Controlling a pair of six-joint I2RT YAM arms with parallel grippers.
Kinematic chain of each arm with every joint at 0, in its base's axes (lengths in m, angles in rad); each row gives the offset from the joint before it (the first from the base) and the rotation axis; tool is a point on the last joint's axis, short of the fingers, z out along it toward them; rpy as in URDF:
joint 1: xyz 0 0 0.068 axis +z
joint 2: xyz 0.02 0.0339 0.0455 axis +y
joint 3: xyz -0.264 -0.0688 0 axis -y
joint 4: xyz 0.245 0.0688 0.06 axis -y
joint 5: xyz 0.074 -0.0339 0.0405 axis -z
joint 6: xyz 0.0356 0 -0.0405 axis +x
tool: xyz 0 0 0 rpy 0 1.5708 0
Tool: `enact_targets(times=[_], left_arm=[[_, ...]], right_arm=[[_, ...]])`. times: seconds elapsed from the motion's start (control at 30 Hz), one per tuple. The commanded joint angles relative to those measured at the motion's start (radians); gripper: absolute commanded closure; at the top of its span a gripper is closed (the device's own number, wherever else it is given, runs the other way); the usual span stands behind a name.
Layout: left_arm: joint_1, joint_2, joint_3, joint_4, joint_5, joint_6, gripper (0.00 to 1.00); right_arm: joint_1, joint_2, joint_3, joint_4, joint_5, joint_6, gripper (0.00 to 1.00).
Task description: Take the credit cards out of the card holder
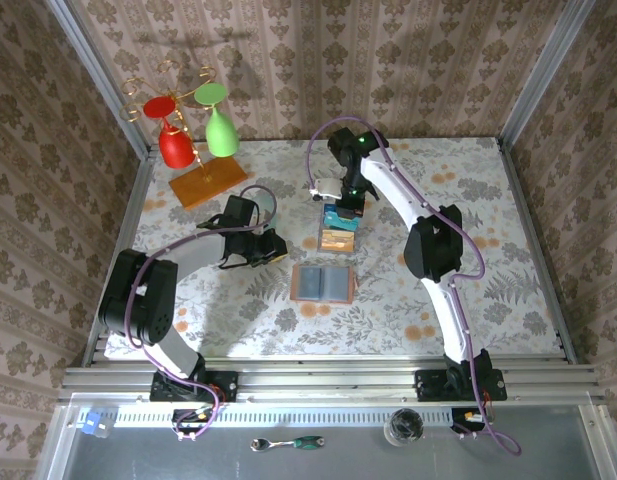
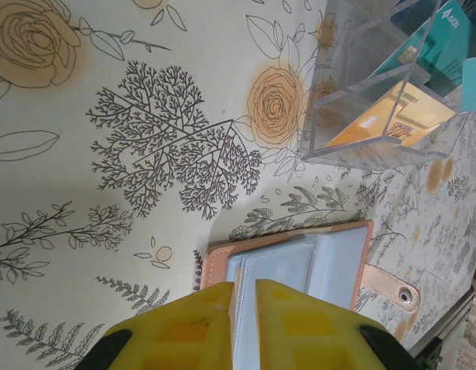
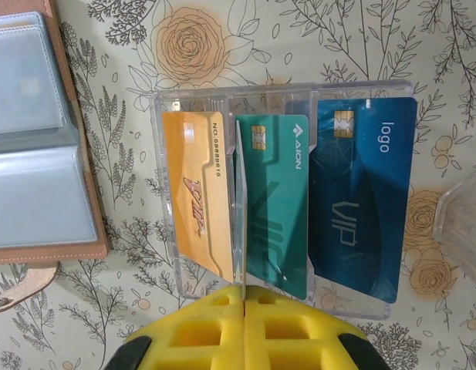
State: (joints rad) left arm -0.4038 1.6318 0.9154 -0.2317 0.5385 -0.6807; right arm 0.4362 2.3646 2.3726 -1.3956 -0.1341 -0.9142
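While the card holder (image 1: 323,283) lay open and flat near the middle of the flowery bench (image 1: 468,200), its grey-blue pockets faced up inside a brown border. Seen from the left wrist, it had a brown strap (image 2: 396,291) with a round metal snap on one side. The pockets looked cloudy, so what was inside them could not be told. The near end of the holder was hidden behind the left pincer (image 2: 245,297). That pincer hung over the holder with a narrow slit between its yellow tips, and a pale bit of pocket showed through the slit. In the right wrist view, the holder was cut off by the left edge of the picture.

Three credit cards (image 3: 272,239) lay side by side in a clear box (image 3: 284,91), near the holder but not touching it. They were an orange-tan card (image 3: 197,193), a teal card (image 3: 272,177) and a dark blue card (image 3: 365,193). The teal and blue ones each had a small gold chip. The right pincer (image 3: 244,308) hung over the box with its tips pressed tight together, and it hid the near edge of the box. A thin card, seen edge-on and held in the tips, ran up between the orange-tan and teal cards. From above, the cards were just small patches of colour.
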Motion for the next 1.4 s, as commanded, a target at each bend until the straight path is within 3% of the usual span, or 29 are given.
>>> enact_targets(times=[0.0, 0.5, 1.1, 1.27, 1.37], left_arm=[[0.010, 0.020, -0.004, 0.001, 0.013, -0.008, 0.85], [0.013, 0.040, 0.006, 0.000, 0.032, 0.002, 0.85], [0.028, 0.043, -0.007, -0.006, 0.038, 0.007, 0.84], [0.034, 0.049, -0.010, -0.009, 0.041, 0.013, 0.84], [0.035, 0.051, -0.011, -0.009, 0.042, 0.013, 0.84]], right_arm=[[-0.004, 0.027, 0.031, -0.031, 0.022, -0.015, 1.00], [-0.004, -0.041, 0.053, -0.021, 0.025, -0.014, 1.00], [-0.007, 0.042, 0.053, 0.003, 0.040, -0.017, 1.00], [-0.007, 0.047, 0.053, 0.025, 0.064, 0.000, 0.85], [-0.007, 0.039, 0.052, 0.039, 0.077, 0.005, 0.81]])
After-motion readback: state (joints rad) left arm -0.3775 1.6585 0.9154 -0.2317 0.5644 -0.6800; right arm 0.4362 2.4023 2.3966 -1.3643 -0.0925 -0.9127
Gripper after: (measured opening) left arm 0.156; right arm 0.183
